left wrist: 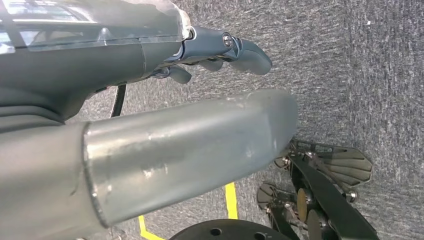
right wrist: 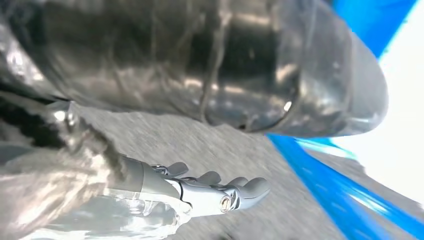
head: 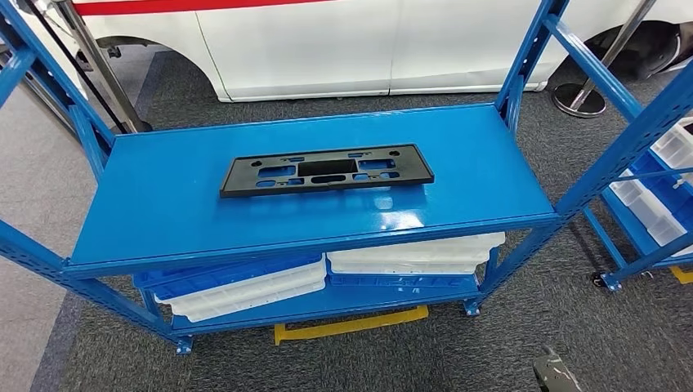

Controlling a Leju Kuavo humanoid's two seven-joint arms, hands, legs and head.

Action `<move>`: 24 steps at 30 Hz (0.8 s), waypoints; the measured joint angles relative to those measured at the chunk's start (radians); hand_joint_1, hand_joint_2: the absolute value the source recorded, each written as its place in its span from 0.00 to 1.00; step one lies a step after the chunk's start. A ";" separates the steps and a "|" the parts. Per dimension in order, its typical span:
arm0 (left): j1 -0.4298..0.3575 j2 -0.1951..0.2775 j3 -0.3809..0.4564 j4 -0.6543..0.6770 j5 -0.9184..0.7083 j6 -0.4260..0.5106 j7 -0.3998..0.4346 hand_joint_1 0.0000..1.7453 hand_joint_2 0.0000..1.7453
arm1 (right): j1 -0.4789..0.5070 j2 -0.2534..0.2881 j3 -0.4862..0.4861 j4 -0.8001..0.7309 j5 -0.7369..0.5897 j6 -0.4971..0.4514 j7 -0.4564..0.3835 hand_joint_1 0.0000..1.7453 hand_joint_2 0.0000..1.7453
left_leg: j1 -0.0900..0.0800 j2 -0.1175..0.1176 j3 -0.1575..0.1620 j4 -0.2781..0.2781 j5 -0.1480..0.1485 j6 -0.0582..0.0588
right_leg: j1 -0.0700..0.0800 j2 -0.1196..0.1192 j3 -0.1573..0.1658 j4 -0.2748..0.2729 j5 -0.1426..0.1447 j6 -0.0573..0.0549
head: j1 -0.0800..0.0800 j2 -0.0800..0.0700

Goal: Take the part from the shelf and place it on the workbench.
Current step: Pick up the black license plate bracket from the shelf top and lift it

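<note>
The part, a long flat black plastic plate with cut-outs [head: 327, 171], lies flat across the middle of the blue shelf's top board [head: 163, 204] in the head view. My left hand [left wrist: 220, 52] hangs low over grey carpet with its fingers stretched out and nothing in them. In the blurred right wrist view my right hand [right wrist: 215, 192] is also spread and bare, above carpet beside a blue rack beam [right wrist: 320, 175]. Neither hand is near the part.
White and blue trays [head: 245, 290] are stacked on the shelf's lower board. A second blue rack with white bins [head: 662, 188] stands to the right. A white car [head: 327, 41] is parked behind. Yellow tape [head: 351, 324] marks the carpet under the shelf.
</note>
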 joint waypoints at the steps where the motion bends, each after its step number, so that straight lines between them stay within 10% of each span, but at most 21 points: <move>1: -0.002 0.000 -0.004 0.007 0.003 -0.001 -0.004 0.00 0.00 | 0.005 -0.009 0.012 -0.035 -0.005 -0.008 -0.003 0.00 0.00 | 0.000 0.000 0.000 0.000 0.000 0.000 | 0.000 0.000 0.000 0.000 0.000 0.000 | 0.000 0.000; 24: -0.035 0.006 -0.085 0.146 0.054 -0.023 -0.091 0.00 0.00 | 0.133 -0.237 0.244 -0.824 -0.101 -0.141 -0.076 0.00 0.00 | 0.000 0.000 0.000 0.000 0.000 0.000 | 0.000 0.000 0.000 0.000 0.000 0.000 | 0.000 0.000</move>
